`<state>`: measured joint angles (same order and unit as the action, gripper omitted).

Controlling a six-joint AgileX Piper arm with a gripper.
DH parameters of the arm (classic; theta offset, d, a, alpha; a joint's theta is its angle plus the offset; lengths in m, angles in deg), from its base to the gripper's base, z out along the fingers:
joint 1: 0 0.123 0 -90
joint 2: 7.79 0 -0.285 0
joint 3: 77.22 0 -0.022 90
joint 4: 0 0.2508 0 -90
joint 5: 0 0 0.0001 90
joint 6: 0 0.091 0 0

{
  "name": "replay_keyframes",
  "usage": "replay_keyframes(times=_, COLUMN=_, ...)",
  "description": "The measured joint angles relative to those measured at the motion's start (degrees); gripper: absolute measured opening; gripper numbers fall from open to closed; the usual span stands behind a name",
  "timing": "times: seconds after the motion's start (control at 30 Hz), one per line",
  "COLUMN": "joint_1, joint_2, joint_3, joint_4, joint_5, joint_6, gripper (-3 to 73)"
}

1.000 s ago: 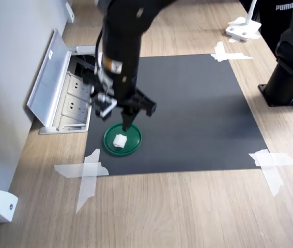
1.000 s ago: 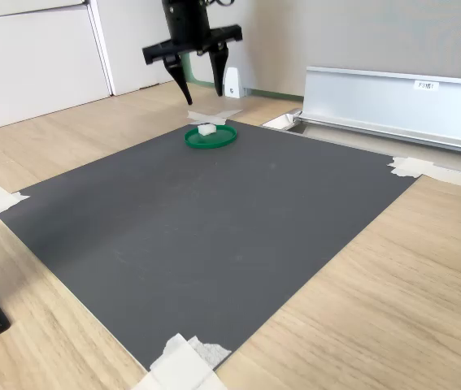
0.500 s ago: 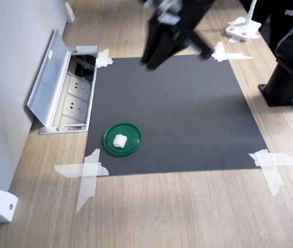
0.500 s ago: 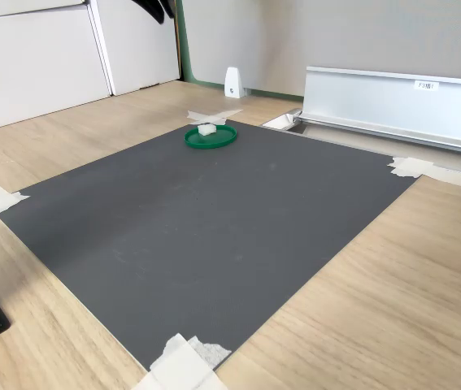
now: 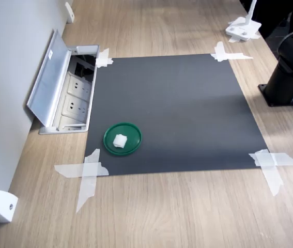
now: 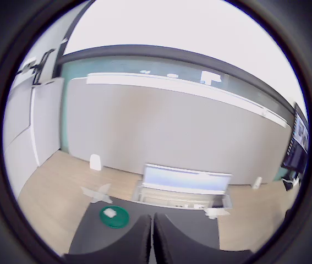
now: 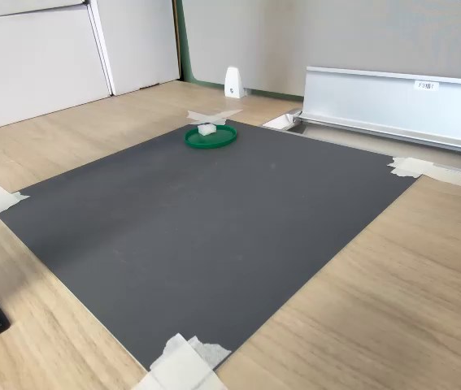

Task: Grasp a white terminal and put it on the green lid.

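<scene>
1. Since the frames a second and half a second back, the arm has left both exterior views; it hung over the green lid [image 5: 122,138], then swung off blurred, and now only its black base [image 5: 291,77] shows at the first exterior view's right edge.
2. The pincer [image 6: 152,242] shows only in the wrist view, raised high above the table; its two dark fingers [image 6: 139,242] lie side by side, pressed together with barely a slit between, and nothing is held.
3. The white terminal [image 5: 120,140] rests on the green lid, near its middle, well apart from the pincer and far below it, off to one side of the fingertips in the wrist view.
4. The lid sits on the dark grey mat [image 5: 177,108], close to the corner fixed by crossed white tape strips [image 5: 87,173].
5. Beyond the lid from the pincer stands the open silver table socket box [image 5: 66,90] with its hinged cover up, by the wall.
6. A white wedge-shaped piece with a screw hole [image 5: 2,205] sits against the wall past the taped corner, apart from lid and pincer.
</scene>
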<state>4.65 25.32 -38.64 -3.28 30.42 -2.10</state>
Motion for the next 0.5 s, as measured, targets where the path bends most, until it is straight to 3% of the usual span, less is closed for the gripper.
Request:
replay_keyframes(times=0.2, joint_1=-6.5, joint_2=-9.4, joint_3=6.7, joint_4=2.2, joint_5=0.0, joint_6=0.1, gripper=-0.6)
replay_keyframes(times=0.5, joint_1=-7.6, joint_2=-18.2, joint_3=20.3, joint_4=3.3, joint_5=0.1, joint_6=0.2, gripper=-0.6)
